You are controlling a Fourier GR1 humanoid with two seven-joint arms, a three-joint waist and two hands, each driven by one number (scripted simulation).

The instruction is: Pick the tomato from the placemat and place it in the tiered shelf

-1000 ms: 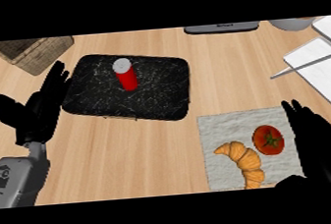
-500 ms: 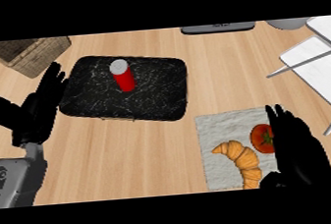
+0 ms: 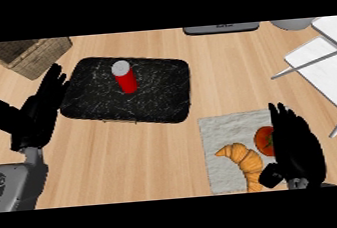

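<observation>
With fingers straight and apart, right hand point(image 3: 296, 146) overlaps tomato's point(image 3: 263, 140) right side; nothing clamped. Tomato on placemat point(image 3: 221, 132), croissant point(image 3: 245, 161) just left of tomato. Risk: closing fingers nudge tomato into croissant, or it rolls away. Shelf point(image 3: 329, 68) up-right of tomato. Left hand point(image 3: 31, 114) resting, fingers straight, far left.

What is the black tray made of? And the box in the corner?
The black tray looks like dark stone or marble, judging by the thin white veins across its matte top. The box looks like woven wicker: tan crisscross strands show along its walls. Neither is certain from looks alone.
</observation>
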